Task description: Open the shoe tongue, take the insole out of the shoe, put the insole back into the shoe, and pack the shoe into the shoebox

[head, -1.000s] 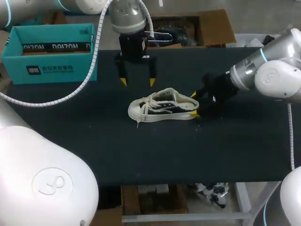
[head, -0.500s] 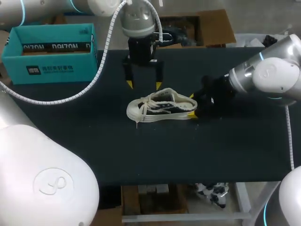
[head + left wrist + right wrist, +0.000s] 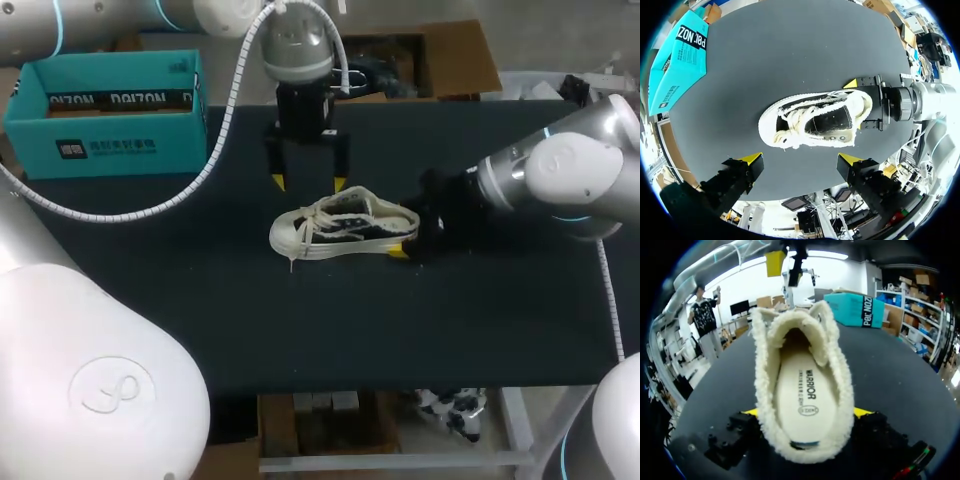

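A black low-top shoe (image 3: 340, 228) with a fleece lining lies on its sole mid-table, toe to the left. My left gripper (image 3: 309, 184) hangs open just behind it, and in the left wrist view the shoe (image 3: 815, 122) lies ahead of that gripper (image 3: 801, 160). My right gripper (image 3: 405, 230) is open at the heel, one yellow tip on each side. In the right wrist view the heel fills the gap of the right gripper (image 3: 805, 412), and the insole (image 3: 802, 390) lies inside the shoe. The teal shoebox (image 3: 105, 115) stands open at the back left.
The black table top (image 3: 330, 330) runs from the shoebox to the front edge. My left arm's white cable (image 3: 190, 170) loops over the table's left part, between the shoebox and the shoe.
My left gripper has moved right and closer to the shoe. My right gripper has slid left so that the heel sits between its fingers. The shoe has barely shifted.
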Controlling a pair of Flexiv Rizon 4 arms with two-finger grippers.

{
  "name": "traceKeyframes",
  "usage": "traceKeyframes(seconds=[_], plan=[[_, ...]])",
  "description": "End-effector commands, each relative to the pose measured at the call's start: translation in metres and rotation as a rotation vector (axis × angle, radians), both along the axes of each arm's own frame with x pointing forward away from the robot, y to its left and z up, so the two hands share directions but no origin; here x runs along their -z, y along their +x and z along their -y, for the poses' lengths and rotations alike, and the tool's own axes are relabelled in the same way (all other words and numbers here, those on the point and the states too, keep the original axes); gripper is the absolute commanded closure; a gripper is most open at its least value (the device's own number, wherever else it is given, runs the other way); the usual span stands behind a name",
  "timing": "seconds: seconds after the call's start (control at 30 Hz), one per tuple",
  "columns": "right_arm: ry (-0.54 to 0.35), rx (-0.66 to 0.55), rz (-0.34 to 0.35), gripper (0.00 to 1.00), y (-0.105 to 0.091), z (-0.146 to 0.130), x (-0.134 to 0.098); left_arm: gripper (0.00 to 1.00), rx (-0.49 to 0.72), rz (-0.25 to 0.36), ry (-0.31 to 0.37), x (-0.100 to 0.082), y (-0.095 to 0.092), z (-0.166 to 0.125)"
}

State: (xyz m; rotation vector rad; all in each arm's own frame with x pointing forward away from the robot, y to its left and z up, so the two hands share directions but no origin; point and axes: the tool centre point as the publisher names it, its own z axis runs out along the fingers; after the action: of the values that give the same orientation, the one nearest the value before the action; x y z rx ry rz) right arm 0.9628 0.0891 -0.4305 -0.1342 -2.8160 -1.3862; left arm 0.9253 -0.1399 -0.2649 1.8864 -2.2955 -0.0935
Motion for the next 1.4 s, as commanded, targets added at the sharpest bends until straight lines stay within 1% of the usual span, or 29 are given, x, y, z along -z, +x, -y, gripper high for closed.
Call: traceKeyframes(seconds=[0.03, 0.07, 0.13, 0.33, 0.43, 0.57, 0.63, 0.73, 0.77, 0.8, 0.83, 1.03, 1.1, 1.17, 1.23, 1.27, 1.3, 1.33, 1.4], plan=[[0.007, -0.003, 0.006, 0.69, 0.005, -0.002, 0.004, 0.0, -0.004, -0.003, 0.005, 0.002, 0.001, 0.003], [0.004, -0.002, 0.01, 1.0, 0.005, -0.002, 0.003, 0.0, -0.006, -0.006, 0.004, 0.003, 0.001, 0.003], [0.001, 0.005, 0.015, 1.0, 0.004, -0.002, 0.002, 0.0, -0.021, -0.01, 0.002, 0.002, 0.0, 0.005], [0.008, 0.022, 0.027, 1.0, 0.0, -0.004, 0.004, 0.0, -0.052, 0.023, 0.041, -0.005, -0.005, 0.021], [0.019, 0.031, 0.031, 1.0, -0.001, -0.005, 0.009, 0.0, -0.052, 0.03, 0.052, -0.003, -0.004, 0.033], [0.025, 0.04, 0.031, 1.0, -0.003, -0.006, 0.012, 0.0, -0.061, 0.047, 0.082, 0.005, -0.002, 0.048], [0.032, 0.042, 0.036, 1.0, -0.004, -0.006, 0.012, 0.07, -0.061, 0.048, 0.097, 0.012, 0.0, 0.053], [0.032, 0.042, 0.036, 1.0, -0.004, -0.006, 0.012, 0.07, -0.062, 0.056, 0.113, 0.023, 0.004, 0.059], [0.032, 0.042, 0.036, 1.0, -0.004, -0.006, 0.012, 0.12, -0.066, 0.059, 0.116, 0.026, 0.006, 0.061], [0.032, 0.042, 0.036, 1.0, -0.004, -0.006, 0.012, 0.2, -0.064, 0.057, 0.118, 0.029, 0.008, 0.064], [0.032, 0.042, 0.036, 1.0, -0.004, -0.006, 0.012, 0.24, -0.061, 0.055, 0.118, 0.032, 0.011, 0.066], [0.032, 0.042, 0.036, 1.0, -0.004, -0.006, 0.012, 0.22, -0.061, 0.039, 0.164, 0.047, 0.018, 0.077], [0.032, 0.042, 0.036, 1.0, -0.004, -0.006, 0.012, 0.24, -0.067, 0.04, 0.186, 0.05, 0.019, 0.08], [0.032, 0.042, 0.036, 1.0, -0.004, -0.006, 0.012, 0.24, -0.066, 0.036, 0.193, 0.052, 0.022, 0.082], [0.032, 0.042, 0.036, 1.0, -0.004, -0.006, 0.012, 0.27, -0.075, 0.037, 0.208, 0.054, 0.024, 0.085], [0.032, 0.042, 0.036, 1.0, -0.004, -0.006, 0.012, 0.32, -0.075, 0.029, 0.213, 0.055, 0.025, 0.086], [0.032, 0.042, 0.036, 1.0, -0.004, -0.006, 0.012, 0.45, -0.079, 0.028, 0.223, 0.056, 0.025, 0.086], [0.032, 0.042, 0.036, 1.0, -0.004, -0.006, 0.012, 0.49, -0.079, 0.026, 0.232, 0.057, 0.025, 0.086], [0.032, 0.042, 0.036, 1.0, -0.004, -0.006, 0.012, 0.51, -0.081, 0.015, 0.247, 0.06, 0.024, 0.086]])
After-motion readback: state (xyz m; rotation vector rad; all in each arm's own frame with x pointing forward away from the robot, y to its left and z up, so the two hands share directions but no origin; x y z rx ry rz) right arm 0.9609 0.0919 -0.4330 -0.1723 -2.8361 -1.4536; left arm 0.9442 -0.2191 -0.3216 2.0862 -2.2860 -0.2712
